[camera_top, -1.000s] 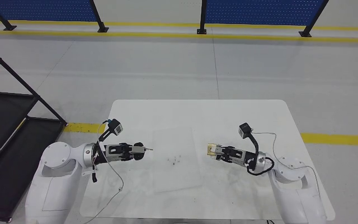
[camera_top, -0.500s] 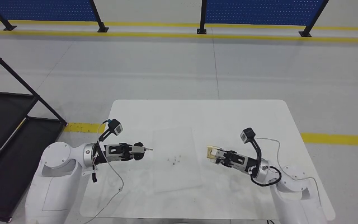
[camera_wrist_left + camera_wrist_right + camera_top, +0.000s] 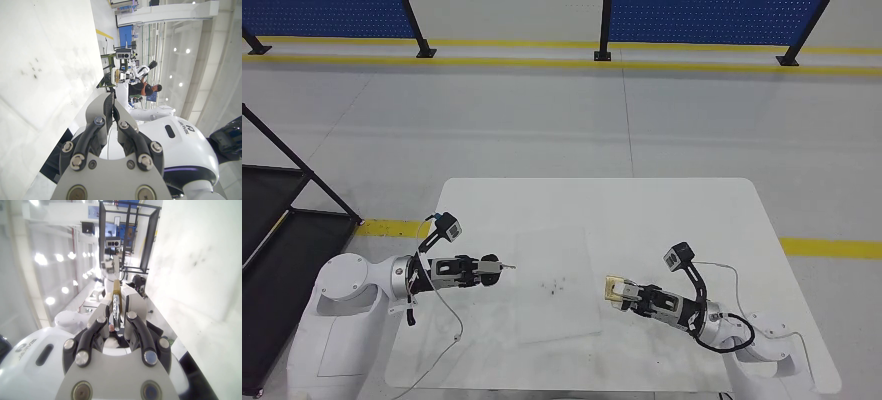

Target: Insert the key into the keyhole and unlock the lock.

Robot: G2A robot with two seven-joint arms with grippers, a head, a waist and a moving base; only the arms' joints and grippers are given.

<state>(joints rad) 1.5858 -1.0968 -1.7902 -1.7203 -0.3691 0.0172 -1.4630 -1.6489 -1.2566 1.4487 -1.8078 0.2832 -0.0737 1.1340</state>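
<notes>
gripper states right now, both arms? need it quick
Left gripper: shut on the key.
Right gripper: shut on the lock.

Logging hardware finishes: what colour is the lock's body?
The lock body is brass-gold, clearest in the right wrist view.

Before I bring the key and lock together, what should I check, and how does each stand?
1. Grip of left gripper on key: ok.
2. Grip of right gripper on lock: ok.
3. Tip of key pointing toward lock: ok.
4. Both exactly on one line: cannot tell.
5. Space between them free of obstacles: ok.
6. Insertion: not ok, they are well apart.
</notes>
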